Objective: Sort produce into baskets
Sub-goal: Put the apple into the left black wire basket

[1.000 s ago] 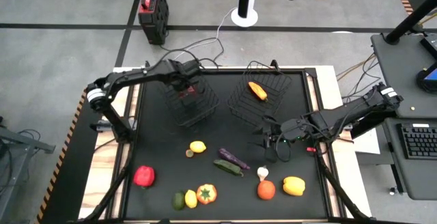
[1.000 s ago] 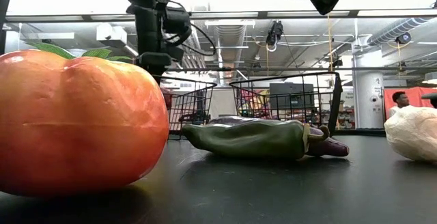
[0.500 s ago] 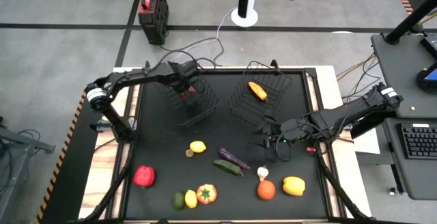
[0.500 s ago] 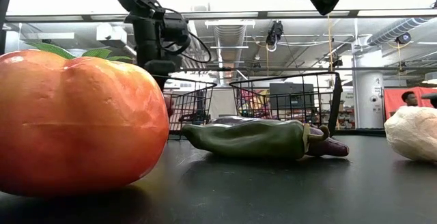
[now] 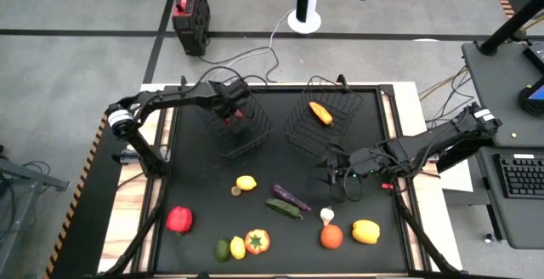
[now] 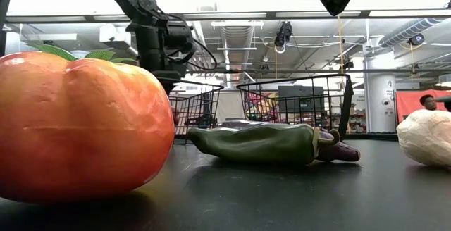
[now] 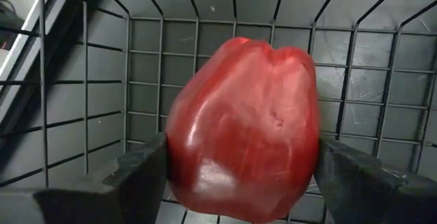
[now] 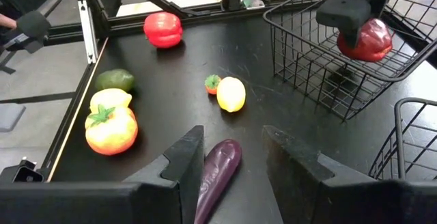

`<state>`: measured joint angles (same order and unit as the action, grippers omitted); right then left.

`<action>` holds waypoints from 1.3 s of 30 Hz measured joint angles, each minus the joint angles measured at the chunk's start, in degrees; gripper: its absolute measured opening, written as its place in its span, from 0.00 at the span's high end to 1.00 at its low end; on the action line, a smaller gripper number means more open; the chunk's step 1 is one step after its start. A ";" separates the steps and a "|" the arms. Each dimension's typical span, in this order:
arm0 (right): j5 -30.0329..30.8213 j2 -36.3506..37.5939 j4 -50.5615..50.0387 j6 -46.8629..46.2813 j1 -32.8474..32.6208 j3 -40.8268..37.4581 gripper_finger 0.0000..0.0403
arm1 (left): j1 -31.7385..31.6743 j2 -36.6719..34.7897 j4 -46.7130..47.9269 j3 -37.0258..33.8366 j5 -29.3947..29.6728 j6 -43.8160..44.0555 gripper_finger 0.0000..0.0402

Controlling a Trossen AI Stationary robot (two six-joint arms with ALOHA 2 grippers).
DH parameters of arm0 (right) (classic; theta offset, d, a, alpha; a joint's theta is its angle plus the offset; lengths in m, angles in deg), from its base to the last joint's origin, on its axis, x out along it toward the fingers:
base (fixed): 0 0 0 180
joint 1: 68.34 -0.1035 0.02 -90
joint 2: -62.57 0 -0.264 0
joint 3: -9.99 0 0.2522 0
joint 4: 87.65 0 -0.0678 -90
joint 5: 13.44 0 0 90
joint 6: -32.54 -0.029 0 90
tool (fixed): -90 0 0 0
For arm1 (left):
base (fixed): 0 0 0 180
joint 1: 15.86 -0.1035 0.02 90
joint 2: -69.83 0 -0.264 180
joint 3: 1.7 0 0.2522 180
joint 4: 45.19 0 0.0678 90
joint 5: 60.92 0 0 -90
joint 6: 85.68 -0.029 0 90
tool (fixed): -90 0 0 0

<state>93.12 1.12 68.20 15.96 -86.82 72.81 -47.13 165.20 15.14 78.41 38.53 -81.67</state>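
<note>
Now, starting at the left, our left gripper (image 5: 235, 114) hangs over the left basket (image 5: 255, 139), its fingers (image 7: 140, 173) pinching a red pepper (image 7: 244, 125) by its sides. From the wrist view the pepper sits inside the wire walls but above the basket floor. To finish this step well, we judge that we should lower a little more, keep the pepper clear of the mesh, then spread the fingers and lift straight up so nothing snags the rim.

Moving right, the right basket (image 5: 297, 126) already holds an orange carrot (image 5: 320, 113). Just beyond its near corner our right gripper (image 5: 333, 177) waits low over the tabletop (image 5: 195, 177), fingers (image 8: 183, 157) partly spread and holding nothing, with the purple eggplant (image 8: 217, 173) lying ahead between them.

Along the near side, still unsorted, lie a red piece (image 5: 179, 219), a lemon (image 5: 246, 183), a cucumber (image 5: 283, 209), a garlic (image 5: 327, 216) and a yellow pepper (image 5: 365, 230), among others.
</note>
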 joint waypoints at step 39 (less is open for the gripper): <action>0.02 0.00 0.00 0.02 0.00 0.02 0.65 | 0.07 0.02 -1.56 -1.30 1.60 1.03 0.25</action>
<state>93.14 1.12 68.20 15.98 -86.82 72.82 -47.07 165.22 13.58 77.11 40.14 -80.64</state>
